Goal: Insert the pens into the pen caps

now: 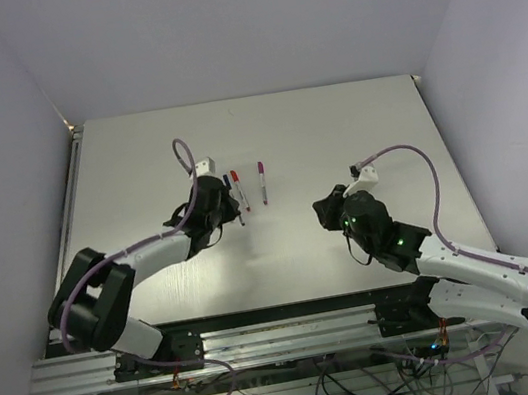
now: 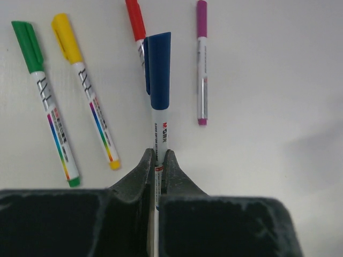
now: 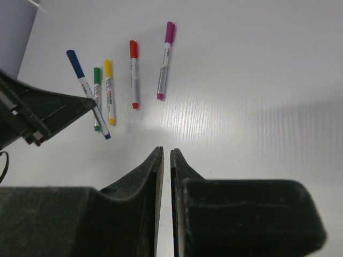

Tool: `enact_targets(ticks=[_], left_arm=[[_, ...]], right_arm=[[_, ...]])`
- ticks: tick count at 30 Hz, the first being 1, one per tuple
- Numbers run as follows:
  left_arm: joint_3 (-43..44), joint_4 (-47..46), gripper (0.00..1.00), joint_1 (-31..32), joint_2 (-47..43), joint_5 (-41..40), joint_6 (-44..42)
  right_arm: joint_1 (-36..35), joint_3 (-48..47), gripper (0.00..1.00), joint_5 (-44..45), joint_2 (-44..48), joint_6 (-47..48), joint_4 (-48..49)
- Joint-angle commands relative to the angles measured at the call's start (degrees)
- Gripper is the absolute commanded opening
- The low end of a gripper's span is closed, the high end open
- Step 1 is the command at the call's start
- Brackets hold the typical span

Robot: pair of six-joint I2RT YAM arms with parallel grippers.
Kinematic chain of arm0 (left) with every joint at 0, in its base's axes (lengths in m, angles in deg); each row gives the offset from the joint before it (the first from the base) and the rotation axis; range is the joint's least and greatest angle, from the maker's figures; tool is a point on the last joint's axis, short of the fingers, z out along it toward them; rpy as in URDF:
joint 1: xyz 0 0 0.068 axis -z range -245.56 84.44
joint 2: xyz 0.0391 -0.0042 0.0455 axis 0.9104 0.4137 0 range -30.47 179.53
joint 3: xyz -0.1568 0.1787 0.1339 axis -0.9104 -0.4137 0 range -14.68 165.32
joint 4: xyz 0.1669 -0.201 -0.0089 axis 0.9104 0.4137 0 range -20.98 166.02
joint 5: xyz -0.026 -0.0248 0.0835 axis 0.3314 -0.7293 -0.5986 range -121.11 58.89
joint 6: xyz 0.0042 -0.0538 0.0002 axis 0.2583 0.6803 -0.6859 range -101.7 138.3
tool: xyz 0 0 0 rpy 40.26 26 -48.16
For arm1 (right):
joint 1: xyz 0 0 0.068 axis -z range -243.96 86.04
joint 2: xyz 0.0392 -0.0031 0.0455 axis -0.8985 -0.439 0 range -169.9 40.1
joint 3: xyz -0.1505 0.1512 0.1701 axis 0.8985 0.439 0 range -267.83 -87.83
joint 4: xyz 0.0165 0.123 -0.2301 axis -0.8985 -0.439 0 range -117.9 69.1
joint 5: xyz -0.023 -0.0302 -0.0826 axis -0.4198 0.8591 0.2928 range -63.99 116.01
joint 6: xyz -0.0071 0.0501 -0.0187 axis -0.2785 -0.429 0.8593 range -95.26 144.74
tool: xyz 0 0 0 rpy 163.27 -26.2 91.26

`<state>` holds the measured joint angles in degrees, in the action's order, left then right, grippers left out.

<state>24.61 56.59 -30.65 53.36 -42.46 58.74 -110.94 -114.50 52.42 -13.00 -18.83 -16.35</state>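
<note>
My left gripper [image 2: 159, 155] is shut on the barrel of the blue pen [image 2: 161, 131], which points away from it with its blue cap [image 2: 159, 69] on. Lying flat on the table are the green pen [image 2: 48, 107], the yellow pen [image 2: 91, 107], the red pen [image 2: 135, 21] and the purple pen [image 2: 201, 80], each with a cap of its own colour on one end. My right gripper [image 3: 165, 152] hovers well to the right of the row [image 1: 325, 210]. It is shut, with only a thin slit between the jaws, and holds nothing.
The white table [image 1: 335, 135] ends at walls on the left and right. The left arm [image 3: 48, 110] juts into the right wrist view beside the pens.
</note>
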Motion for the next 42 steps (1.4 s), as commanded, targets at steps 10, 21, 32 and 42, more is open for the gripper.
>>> enact_targets(ticks=[10, 21, 32, 42], left_arm=[[13.24, 5.83, 0.12, -2.57, 13.65, -3.14, -1.5], [16.51, 9.21, 0.16, -3.32, 17.71, -6.49, 0.03], [16.07, 9.53, 0.31, -3.43, 18.87, -6.06, 1.97], [17.61, 12.07, 0.31, -3.33, 13.52, -6.8, 0.87]], right_arm=[[-0.13, 0.96, 0.1, 2.35, 1.44, -2.19, -2.53], [-0.18, 1.19, 0.1, 1.89, 1.06, -2.48, -2.45], [-0.18, 1.29, 0.1, 1.27, 0.23, -2.78, -1.75], [-0.17, 1.39, 0.1, 1.63, 0.71, -2.57, -1.63]])
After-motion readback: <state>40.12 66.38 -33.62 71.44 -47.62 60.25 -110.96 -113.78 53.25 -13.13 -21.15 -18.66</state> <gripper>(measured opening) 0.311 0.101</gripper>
